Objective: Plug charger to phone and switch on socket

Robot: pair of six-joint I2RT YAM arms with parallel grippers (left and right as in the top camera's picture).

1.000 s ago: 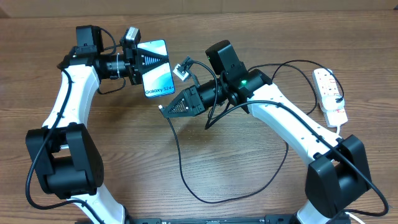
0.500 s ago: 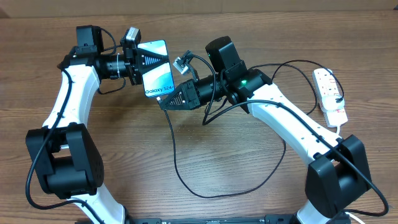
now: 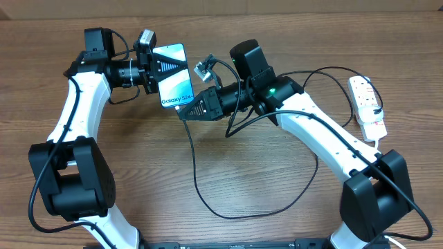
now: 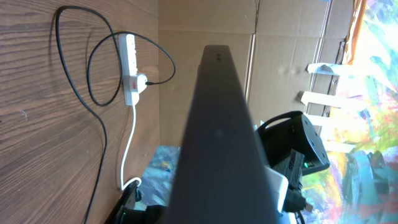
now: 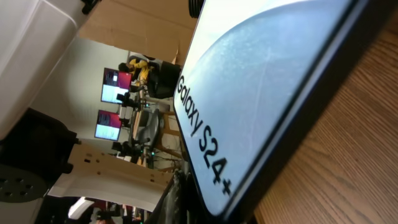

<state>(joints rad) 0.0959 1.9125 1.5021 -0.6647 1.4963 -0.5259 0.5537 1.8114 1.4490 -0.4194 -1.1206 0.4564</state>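
Note:
My left gripper [image 3: 160,69] is shut on the phone [image 3: 174,83] and holds it off the table, its lit blue screen reading "Galaxy S24+". My right gripper [image 3: 184,114] is shut on the charger's connector, and its tip sits against the phone's lower edge. The charger cable [image 3: 197,187] hangs from there and loops over the table toward the socket [image 3: 367,100] at the far right. In the right wrist view the phone screen [image 5: 261,81] fills part of the frame; the connector itself is hidden. In the left wrist view the phone [image 4: 217,137] is a dark edge-on slab, with the socket [image 4: 130,74] beyond.
The wooden table [image 3: 138,173] carries the cable loop and the socket with its white lead [image 3: 377,135]. Thicker robot cables run along the right arm [image 3: 311,124]. Cardboard walls [image 4: 205,25] stand behind the table's far edge.
My right gripper moved forward with the connector until it met the phone's lower edge, and is still moving slowly. The left arm and phone have not moved.

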